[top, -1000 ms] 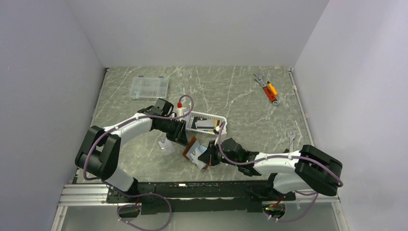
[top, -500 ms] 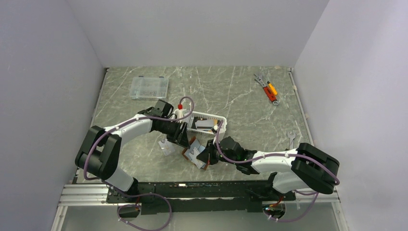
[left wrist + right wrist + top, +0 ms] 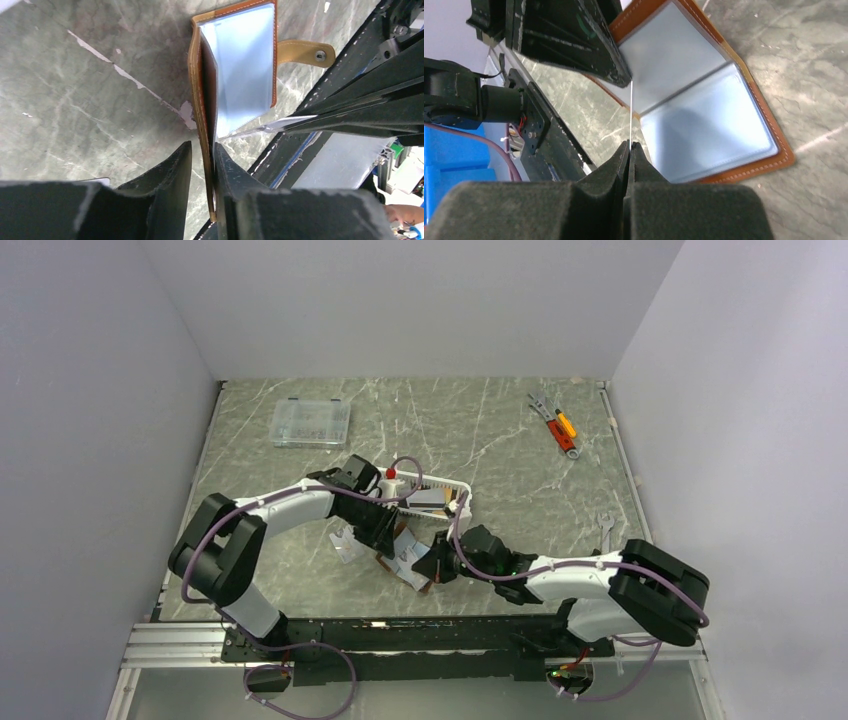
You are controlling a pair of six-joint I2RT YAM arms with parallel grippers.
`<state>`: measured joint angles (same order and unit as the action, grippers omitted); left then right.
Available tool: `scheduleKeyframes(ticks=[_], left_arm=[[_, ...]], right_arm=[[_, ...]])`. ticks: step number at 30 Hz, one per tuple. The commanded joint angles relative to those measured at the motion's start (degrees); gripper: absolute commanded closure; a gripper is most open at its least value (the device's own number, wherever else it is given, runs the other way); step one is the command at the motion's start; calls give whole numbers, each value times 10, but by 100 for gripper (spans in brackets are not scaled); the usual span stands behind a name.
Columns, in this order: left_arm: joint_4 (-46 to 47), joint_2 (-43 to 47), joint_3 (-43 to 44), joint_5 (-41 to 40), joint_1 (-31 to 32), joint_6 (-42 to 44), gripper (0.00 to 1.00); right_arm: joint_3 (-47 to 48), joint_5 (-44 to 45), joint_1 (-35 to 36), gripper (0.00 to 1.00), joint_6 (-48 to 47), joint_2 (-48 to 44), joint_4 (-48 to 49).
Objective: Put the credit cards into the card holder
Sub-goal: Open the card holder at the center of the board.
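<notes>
The card holder (image 3: 405, 558), a brown leather wallet with a pale blue inside, lies open on the table between my grippers. In the left wrist view its cover (image 3: 245, 65) stands on edge between my left gripper's (image 3: 202, 145) fingers. It touches one finger, with a narrow gap to the other. My left gripper (image 3: 385, 538) is at the wallet's far-left side. My right gripper (image 3: 630, 144) is shut on a thin pale credit card (image 3: 630, 110), seen edge-on, whose far edge reaches the wallet's inner fold (image 3: 704, 115). The card also shows in the left wrist view (image 3: 265, 127). My right gripper (image 3: 432, 565) is just right of the wallet.
A white slotted basket (image 3: 455, 488) holding more cards (image 3: 425, 498) stands just behind the wallet. A small clear plastic piece (image 3: 345, 543) lies to the left. A clear compartment box (image 3: 311, 422) is at the back left, and tools (image 3: 556, 425) are at the back right.
My left gripper has moved down and slightly nearer, onto the wallet's raised cover. My right gripper has stayed by the wallet with the card.
</notes>
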<state>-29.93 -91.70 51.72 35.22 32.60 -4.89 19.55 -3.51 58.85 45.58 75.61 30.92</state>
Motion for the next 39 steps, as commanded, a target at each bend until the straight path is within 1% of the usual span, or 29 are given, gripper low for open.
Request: scheduleKeyframes(ticks=[1,4,7,11,15,18,21,28,35,39], left_arm=[[-1,18,11,-20,-2,11,74],[6,27,4,-11,-5,5,77],[6,25,4,-8,-7,3,77],[6,19,5,-4,-7,0,76],[7,20,4,-5,-6,-1,75],[8,25,2,-7,-6,-1,75],[8,28,1,-10,-7,0,75],[10,28,-1,-3,-6,0,76],[9,32,-1,-1,-6,1,76],[9,34,-1,-3,-7,2,76]], right_arm=[[-35,12,-5,100,7,-62,-7],[-73,29,-7,100,17,-137,-55],[-108,35,-8,100,31,-210,-100],[-130,52,-11,100,46,-266,-146],[-130,42,-10,100,49,-251,-155],[-127,28,-10,100,50,-215,-133],[-122,20,-10,100,48,-202,-128],[-127,27,-10,100,50,-214,-139],[-121,26,-10,100,43,-226,-126],[-115,19,-10,100,34,-251,-149]])
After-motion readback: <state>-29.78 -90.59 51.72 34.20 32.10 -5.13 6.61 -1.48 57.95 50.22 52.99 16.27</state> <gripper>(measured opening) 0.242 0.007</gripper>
